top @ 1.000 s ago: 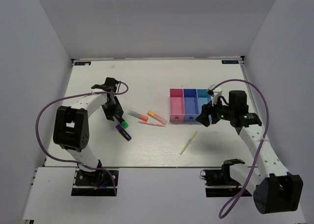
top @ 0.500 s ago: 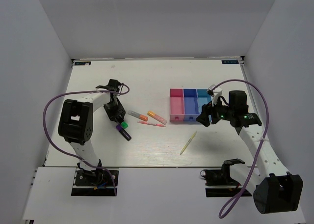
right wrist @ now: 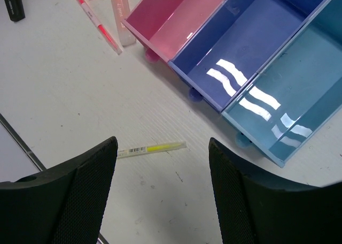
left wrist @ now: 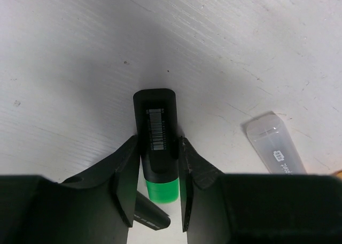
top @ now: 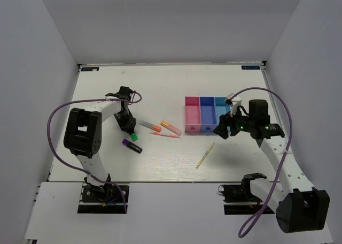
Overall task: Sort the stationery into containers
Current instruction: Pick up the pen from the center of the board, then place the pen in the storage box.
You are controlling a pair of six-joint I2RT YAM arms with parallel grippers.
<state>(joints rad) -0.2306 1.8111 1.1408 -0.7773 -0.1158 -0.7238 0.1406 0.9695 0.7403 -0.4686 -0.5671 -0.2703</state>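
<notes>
My left gripper [top: 130, 130] is shut on the black-green marker [left wrist: 156, 127], a finger pressed against each side of its black barrel, the green cap [top: 134, 136] nearest the wrist. The purple marker [top: 131, 146] lies just beyond that cap on the table. Two short orange highlighters [top: 150, 126] [top: 171, 128] and a thin pink pen [top: 165, 135] lie between the arms. The pale-yellow pen [right wrist: 152, 148] rests on the table under my open right gripper [right wrist: 162, 144], which holds nothing. The joined containers stand in a row: pink [top: 192, 116], blue-purple [top: 206, 115] and cyan [top: 220, 110], and I see nothing inside them.
A clear highlighter barrel [left wrist: 272, 146] shows right of the left fingers. Purple cables [top: 59, 113] loop off both arms. White walls close the table on three sides. The right arm [top: 267, 130] hangs just right of the cyan bin.
The left jaws have closed in onto the black-green marker. The purple marker now lies a little apart from the green cap. The right arm has not moved.
</notes>
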